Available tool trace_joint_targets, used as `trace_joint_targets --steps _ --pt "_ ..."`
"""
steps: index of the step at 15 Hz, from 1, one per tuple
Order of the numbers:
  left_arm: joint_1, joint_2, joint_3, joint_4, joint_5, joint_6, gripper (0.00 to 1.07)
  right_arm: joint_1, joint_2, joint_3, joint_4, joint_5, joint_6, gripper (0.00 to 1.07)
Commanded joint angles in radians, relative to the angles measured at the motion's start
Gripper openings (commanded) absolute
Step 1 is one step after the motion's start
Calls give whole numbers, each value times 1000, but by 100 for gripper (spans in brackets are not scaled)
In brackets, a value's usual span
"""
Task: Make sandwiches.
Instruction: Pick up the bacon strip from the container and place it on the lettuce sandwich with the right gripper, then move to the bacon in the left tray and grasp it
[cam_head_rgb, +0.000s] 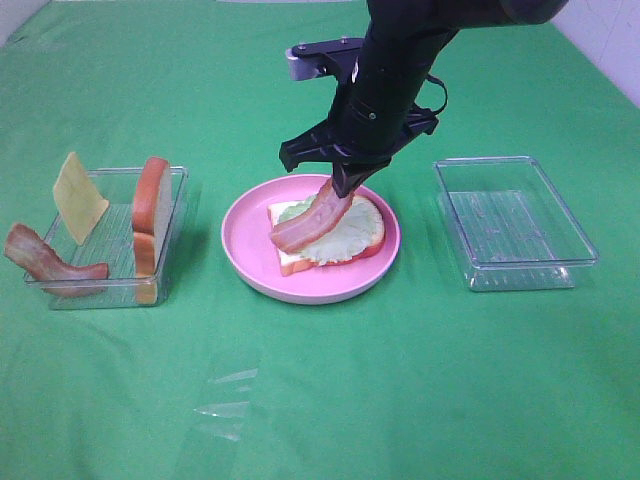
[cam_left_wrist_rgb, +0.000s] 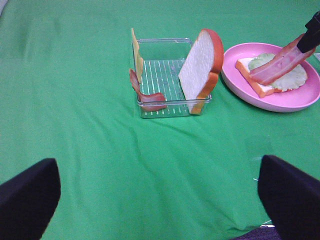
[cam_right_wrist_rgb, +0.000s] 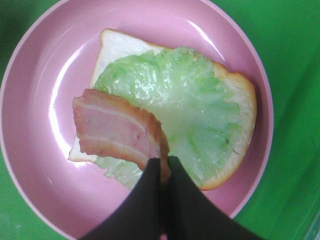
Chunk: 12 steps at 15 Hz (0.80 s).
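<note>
Your right gripper (cam_head_rgb: 342, 185) is closed on a red-brown bacon strip (cam_head_rgb: 310, 222) slanting toward seven o'clock over the pale green lettuce leaf (cam_head_rgb: 348, 240); your left gripper (cam_left_wrist_rgb: 157, 170) stands wide open.

Bread (cam_head_rgb: 152, 205), bacon (cam_head_rgb: 310, 222), trays (cam_head_rgb: 520, 262): two each; lettuce (cam_head_rgb: 348, 236), cheese (cam_head_rgb: 80, 198), plate (cam_head_rgb: 245, 240): one each

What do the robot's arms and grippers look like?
Both are black. The right arm is glossy, with a black cable looped beside its wrist and a grey block behind. The right gripper has slim tapering jaws; the left gripper shows only two broad black jaws.
</note>
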Motion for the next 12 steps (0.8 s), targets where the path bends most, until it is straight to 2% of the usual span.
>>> trace_joint_targets --steps 1,4,5,6,7,12 --pt "0 -14 2 -4 -3 -6 101 1 3 -3 -21 -6 3 0" --pt "0 -14 2 -4 -3 -6 101 1 3 -3 -21 -6 6 1" --pt "0 -14 2 -4 -3 -6 101 1 3 -3 -21 -6 6 12" --pt "0 -14 2 -4 -3 -6 101 1 3 -3 -21 -8 6 36" --pt "0 -14 2 -4 -3 -6 101 1 3 -3 -64 -9 3 98" --pt "0 -14 2 -4 -3 -6 101 1 -26 -20 -119 68 4 96"
